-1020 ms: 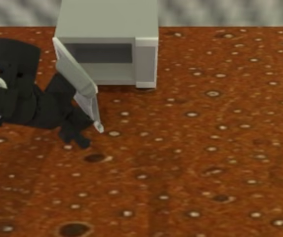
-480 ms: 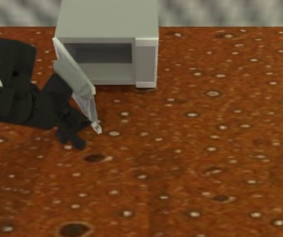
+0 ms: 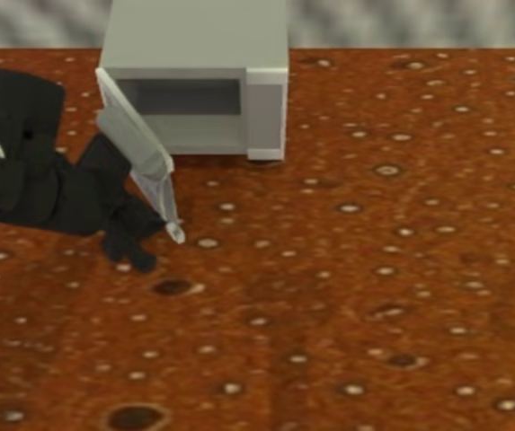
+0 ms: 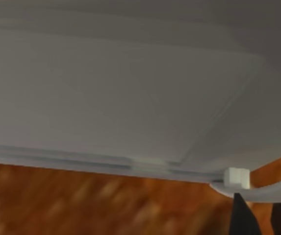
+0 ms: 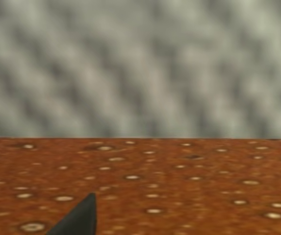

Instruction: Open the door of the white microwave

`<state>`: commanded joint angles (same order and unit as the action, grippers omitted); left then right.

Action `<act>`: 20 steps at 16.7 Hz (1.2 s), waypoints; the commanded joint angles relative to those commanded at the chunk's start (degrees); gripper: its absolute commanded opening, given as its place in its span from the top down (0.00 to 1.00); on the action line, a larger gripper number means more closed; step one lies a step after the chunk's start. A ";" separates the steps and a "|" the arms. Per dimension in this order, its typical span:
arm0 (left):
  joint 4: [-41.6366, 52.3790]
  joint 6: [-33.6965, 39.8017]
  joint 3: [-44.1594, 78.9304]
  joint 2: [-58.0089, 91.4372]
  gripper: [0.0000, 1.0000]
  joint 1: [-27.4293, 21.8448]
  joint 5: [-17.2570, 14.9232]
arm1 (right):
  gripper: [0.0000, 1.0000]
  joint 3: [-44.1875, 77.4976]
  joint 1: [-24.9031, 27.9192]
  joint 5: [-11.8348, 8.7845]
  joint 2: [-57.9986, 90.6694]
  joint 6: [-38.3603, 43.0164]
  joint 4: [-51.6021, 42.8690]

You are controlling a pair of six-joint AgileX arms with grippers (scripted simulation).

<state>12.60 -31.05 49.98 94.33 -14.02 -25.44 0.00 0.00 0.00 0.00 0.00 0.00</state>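
My left gripper sits low over the table at the free edge of the door, its dark fingers bunched around the slim handle bar at the door's outer end; from above they look closed on that bar, and my wrist camera shows one black fingertip pressed up just under the pale handle strip. The door stands swung well out from the white microwave, hinged at its left front corner and angled toward the near right of the table, its grey window facing my arm. Behind it the dim cavity lies exposed, with the narrow control panel closing off the right side of the front. The oven sits at the far edge of the table, left of centre. My left arm's black bulk lies along the table's left side, just beside the open door. The table is a rust-brown surface flecked with pale spots and a few dark pits. Beyond its far edge runs a mottled grey-white wall. My right gripper shows only as one dark fingertip in its own wrist view, facing that wall; I cannot tell how its fingers stand.
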 joint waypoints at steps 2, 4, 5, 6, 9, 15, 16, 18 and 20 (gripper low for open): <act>0.00 0.00 0.00 0.00 1.00 0.00 0.00 | 0.00 0.00 0.00 0.00 0.00 0.00 0.00; 0.00 0.00 0.00 0.00 1.00 0.00 0.00 | 0.00 0.00 0.00 0.00 0.00 0.00 0.00; 0.00 0.00 0.00 0.00 1.00 0.00 0.00 | 0.00 0.00 0.00 0.00 0.00 0.00 0.00; 0.00 0.00 0.00 0.00 1.00 0.00 0.00 | 0.00 0.00 0.00 0.00 0.00 0.00 0.00; 0.00 0.00 0.00 0.00 1.00 0.00 0.00 | 0.00 0.00 0.00 0.00 0.00 0.00 0.00; 0.54 -0.57 -0.22 0.13 1.00 0.11 -0.63 | 0.00 0.00 0.00 0.00 0.00 0.00 0.00; 0.89 -1.34 -0.06 0.15 1.00 0.42 -0.98 | 0.00 0.00 0.00 0.00 0.00 0.00 0.00; 1.41 -2.74 0.35 0.05 1.00 1.11 -1.72 | 0.00 0.00 0.00 0.00 0.00 0.00 0.00; 2.22 -4.21 0.52 0.16 1.00 1.79 -2.40 | 0.00 0.00 0.00 0.00 0.00 0.00 0.00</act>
<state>14.82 -35.27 50.49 94.48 -12.23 -27.85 0.00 0.00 0.00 0.00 0.00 0.00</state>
